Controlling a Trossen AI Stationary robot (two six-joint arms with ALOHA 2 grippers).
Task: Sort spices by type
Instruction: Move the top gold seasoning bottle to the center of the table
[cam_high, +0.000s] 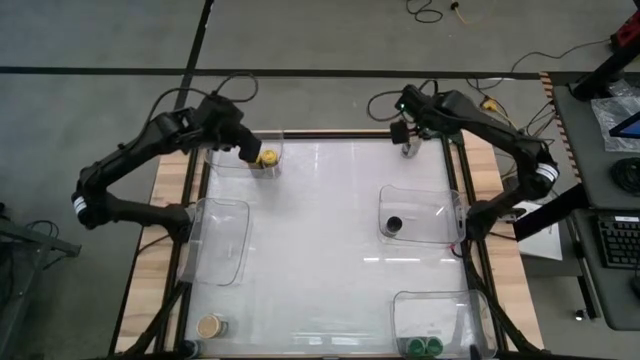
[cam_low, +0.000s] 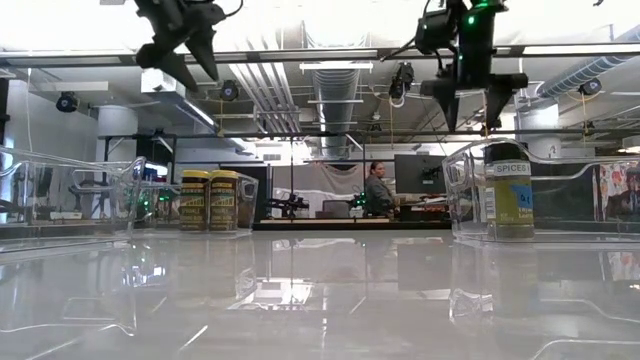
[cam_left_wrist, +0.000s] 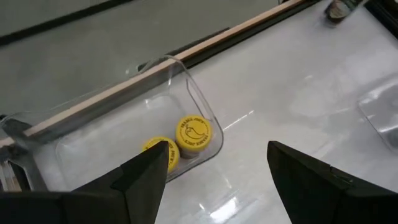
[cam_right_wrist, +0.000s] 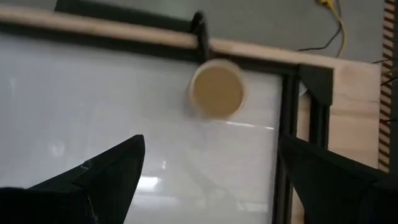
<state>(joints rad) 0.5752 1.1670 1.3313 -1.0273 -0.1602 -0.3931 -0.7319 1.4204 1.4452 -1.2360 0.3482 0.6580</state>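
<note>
Two yellow-lidded spice jars stand side by side in the far-left clear tray. My left gripper hangs open above that tray, just left of the jars, touching nothing. A tan-lidded jar stands on the table at the far right corner. My right gripper hovers open above it. A black-lidded jar stands in the right middle tray. Two green-lidded jars sit in the near-right tray. Another tan-lidded jar stands near the near-left corner.
A clear tray with nothing in it lies at the left middle. The right middle tray and the near-right tray take up the right side. A black frame and wooden border run along the far edge behind the tan-lidded jar. A person sits in the room beyond.
</note>
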